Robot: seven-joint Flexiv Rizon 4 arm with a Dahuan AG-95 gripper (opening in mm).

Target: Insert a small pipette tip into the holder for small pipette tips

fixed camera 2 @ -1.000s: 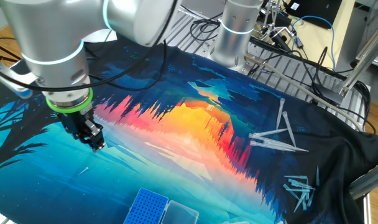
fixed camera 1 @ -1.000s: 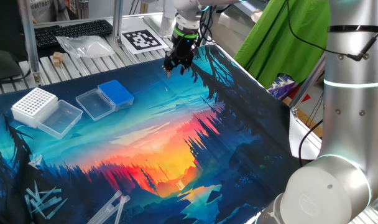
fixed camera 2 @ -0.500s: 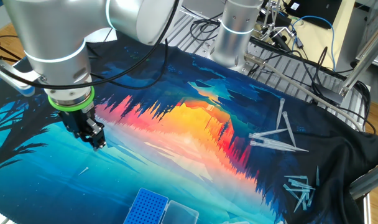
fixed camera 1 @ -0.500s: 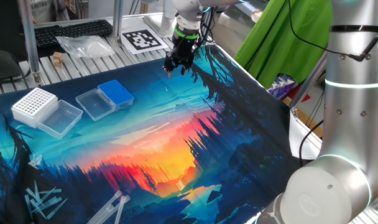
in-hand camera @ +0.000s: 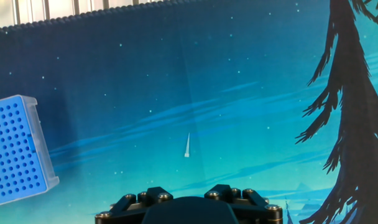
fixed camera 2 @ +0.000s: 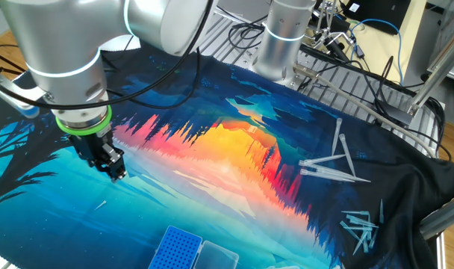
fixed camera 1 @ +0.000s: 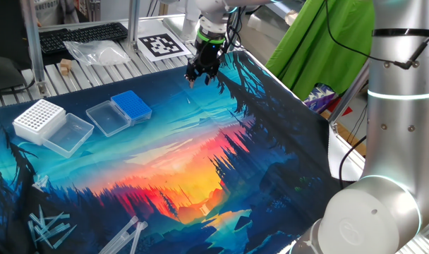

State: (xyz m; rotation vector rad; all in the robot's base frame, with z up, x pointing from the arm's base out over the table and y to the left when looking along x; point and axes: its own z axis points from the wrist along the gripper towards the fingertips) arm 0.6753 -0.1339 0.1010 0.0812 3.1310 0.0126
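Nearest the hand camera, the gripper (in-hand camera: pixel 189 208) shows only its black body along the bottom edge; the fingertips stay out of shot. In the fixed views it hangs pointing down, above the printed mat (fixed camera 1: pixel 200 152), its jaws standing wide with nothing between them. Just beyond, at about twelve o'clock from the gripper in the hand view, a small pipette tip (in-hand camera: pixel 187 146) lies flat and alone on the mat, pointed end away. Farther off, at nine o'clock, sits the blue holder for small pipette tips (in-hand camera: pixel 15 149), its hole grid exposed and its clear lid (fixed camera 1: pixel 106 116) swung flat beside it. I judge this the approach-to-pick step: nothing grasped yet. Next, the gripper needs to drop onto that slender tip, straddle it squarely, and pinch gently. It looks easy to skitter away.
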